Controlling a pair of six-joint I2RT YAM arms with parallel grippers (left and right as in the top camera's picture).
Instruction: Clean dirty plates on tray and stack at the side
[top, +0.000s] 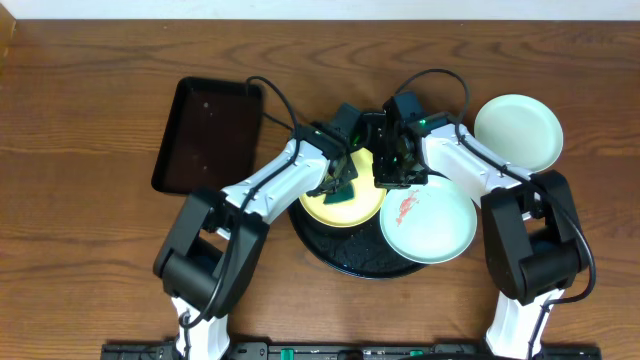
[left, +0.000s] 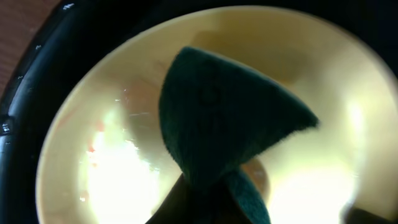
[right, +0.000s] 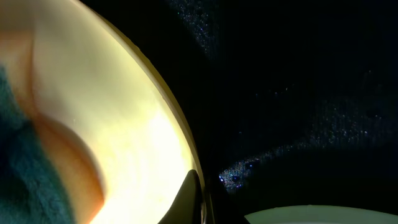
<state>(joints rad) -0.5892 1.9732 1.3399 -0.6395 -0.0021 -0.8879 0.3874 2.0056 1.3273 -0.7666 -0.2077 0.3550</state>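
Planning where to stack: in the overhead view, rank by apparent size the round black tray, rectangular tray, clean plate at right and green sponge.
1. round black tray, largest though partly covered
2. rectangular tray
3. clean plate
4. green sponge, smallest, partly hidden

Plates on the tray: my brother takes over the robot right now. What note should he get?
Left gripper: shut on a green scouring pad, on the yellow plate.
Right gripper: shut at that plate's rim; grip on it unclear.
Yellow plate sits on the round black tray; smeared mint plate overhangs the tray's right edge; clean mint plate on the table, far right.
Done: one mint plate looks clean, set aside.
Left: finish the yellow plate, wipe the smeared one, stack both on the clean one.
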